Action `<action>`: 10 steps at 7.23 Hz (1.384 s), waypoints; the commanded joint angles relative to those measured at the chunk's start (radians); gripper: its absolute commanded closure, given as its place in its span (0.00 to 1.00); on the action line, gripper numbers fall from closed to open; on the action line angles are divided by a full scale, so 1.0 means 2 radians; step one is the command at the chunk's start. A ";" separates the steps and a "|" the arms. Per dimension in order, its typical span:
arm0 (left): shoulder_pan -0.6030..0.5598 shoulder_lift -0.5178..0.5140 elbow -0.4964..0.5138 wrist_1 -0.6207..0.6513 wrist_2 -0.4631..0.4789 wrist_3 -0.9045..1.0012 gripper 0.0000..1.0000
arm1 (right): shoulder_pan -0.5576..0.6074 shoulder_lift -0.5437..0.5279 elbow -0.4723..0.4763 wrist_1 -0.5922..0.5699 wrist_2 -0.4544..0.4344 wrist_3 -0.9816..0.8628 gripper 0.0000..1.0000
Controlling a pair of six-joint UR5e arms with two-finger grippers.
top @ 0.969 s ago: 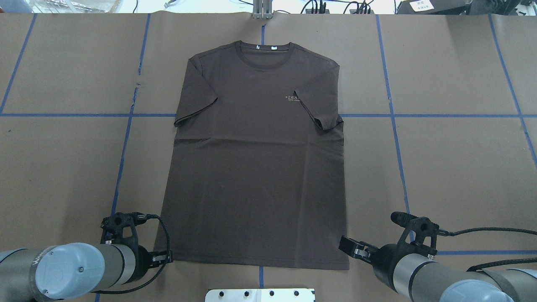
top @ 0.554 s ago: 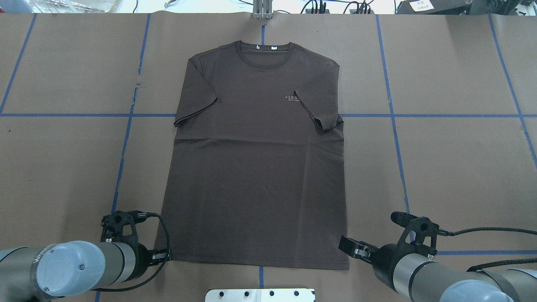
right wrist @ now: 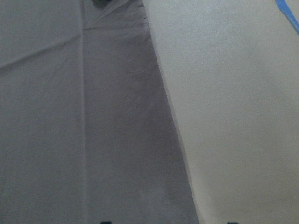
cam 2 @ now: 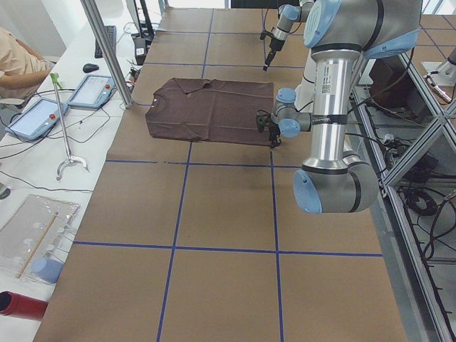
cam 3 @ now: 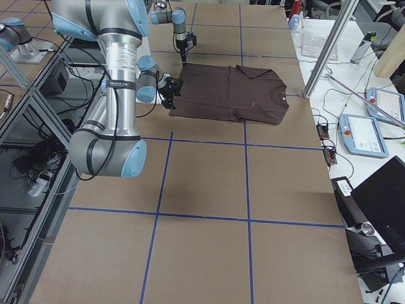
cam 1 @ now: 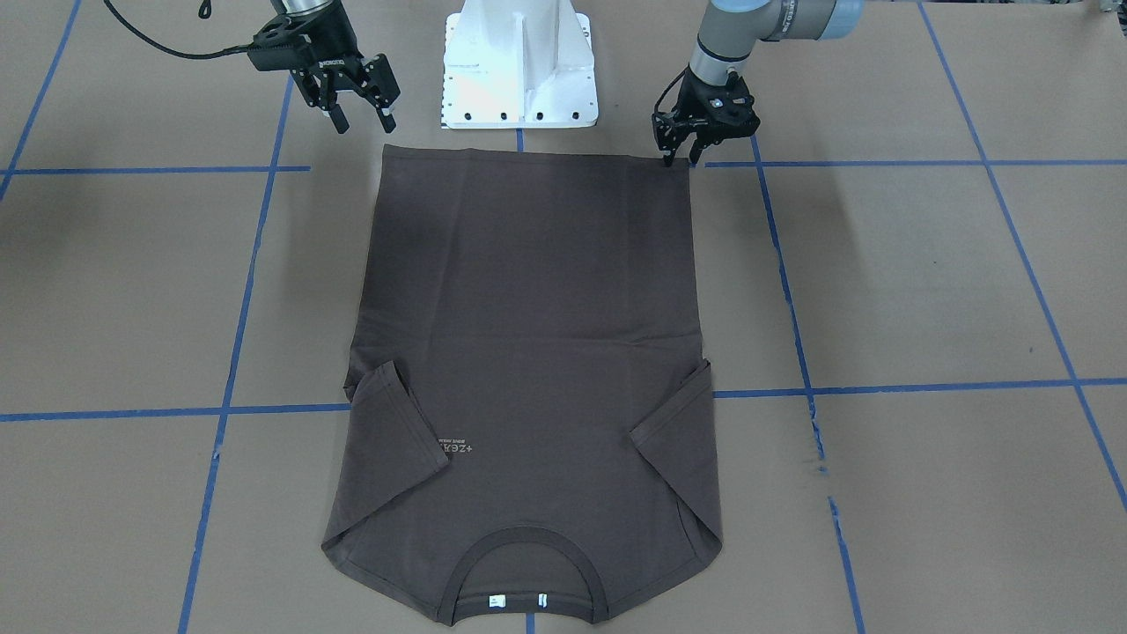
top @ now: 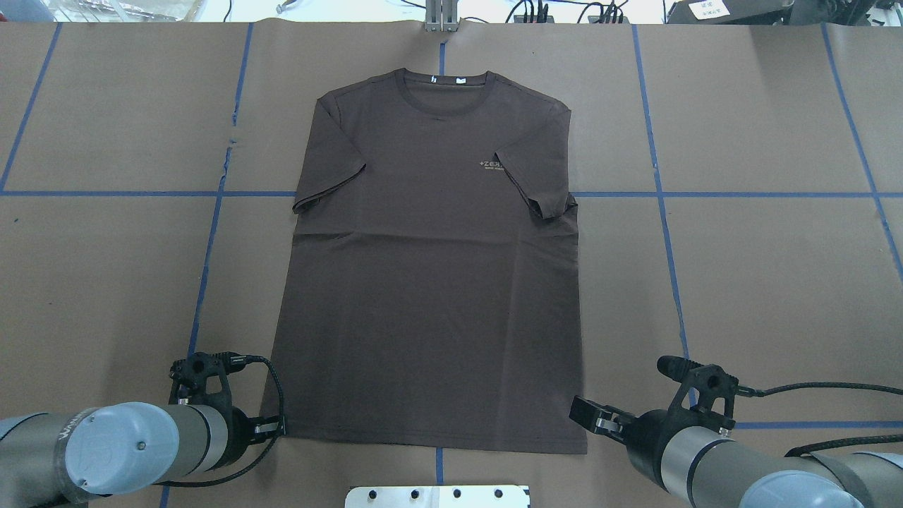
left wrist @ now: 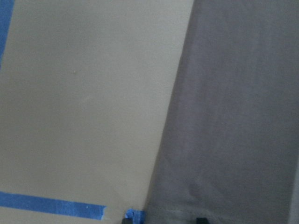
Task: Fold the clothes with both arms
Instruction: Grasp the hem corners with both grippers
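The dark brown T-shirt (top: 437, 282) lies flat and face up on the brown table paper, collar and white tags at the far edge, hem toward me. It also shows in the front view (cam 1: 528, 308). My left gripper (top: 271, 427) is open and low at the hem's left corner (cam 1: 680, 161). In the left wrist view the shirt (left wrist: 243, 116) fills the right half and the hem corner lies between my fingertips (left wrist: 126, 220). My right gripper (top: 589, 416) is open and hovers over the hem's right corner (cam 1: 361, 119). The right wrist view shows the shirt's side edge (right wrist: 93, 116).
The white base pedestal (cam 1: 519, 70) stands just behind the hem, between the arms. Blue tape lines (top: 211, 233) cross the table paper. A metal post (cam 2: 107, 50) and tablets (cam 2: 32, 117) stand on the operators' side, beyond the collar.
My left gripper has shifted slightly back and outward to the hem's left corner. The right arm and the shirt have not moved.
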 commanded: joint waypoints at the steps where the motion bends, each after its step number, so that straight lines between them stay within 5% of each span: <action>1: 0.000 -0.004 0.000 0.000 -0.001 -0.001 0.93 | 0.000 0.000 0.000 0.000 0.000 0.000 0.13; 4: -0.001 -0.005 -0.003 0.000 0.000 -0.001 1.00 | -0.003 0.001 -0.001 -0.005 -0.004 0.000 0.14; 7: -0.004 -0.012 -0.004 0.000 -0.001 -0.001 1.00 | -0.017 0.137 -0.005 -0.240 -0.013 0.094 0.30; 10: -0.005 -0.019 -0.007 0.000 -0.001 -0.005 1.00 | -0.026 0.153 -0.045 -0.261 -0.012 0.117 0.34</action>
